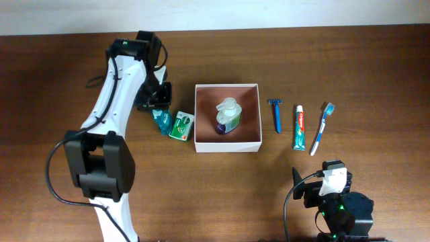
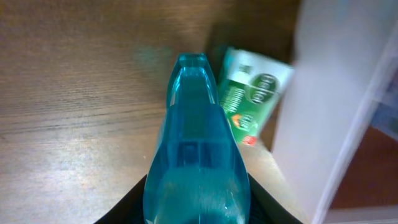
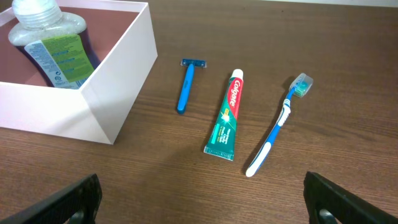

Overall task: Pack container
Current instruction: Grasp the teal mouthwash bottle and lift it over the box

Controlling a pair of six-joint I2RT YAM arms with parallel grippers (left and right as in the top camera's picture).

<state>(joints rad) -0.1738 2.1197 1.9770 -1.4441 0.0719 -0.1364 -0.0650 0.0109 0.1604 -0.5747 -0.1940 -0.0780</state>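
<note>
The container (image 1: 199,114) is a square white box with a pinkish-brown inside, mid-table. A clear bottle with a blue-green label (image 1: 228,115) lies in it, and shows in the right wrist view (image 3: 53,43). My left gripper (image 1: 159,113) is just left of the box, shut on a teal translucent bottle (image 2: 198,155). A green packet (image 1: 181,126) lies between that bottle and the box wall (image 2: 323,112). My right gripper (image 3: 202,199) is open and empty near the front edge, right of the box (image 3: 118,81).
Right of the box lie a blue razor (image 1: 275,115), a toothpaste tube (image 1: 299,127) and a blue-white toothbrush (image 1: 322,128), side by side. They also show in the right wrist view: razor (image 3: 185,84), tube (image 3: 227,115), toothbrush (image 3: 277,127).
</note>
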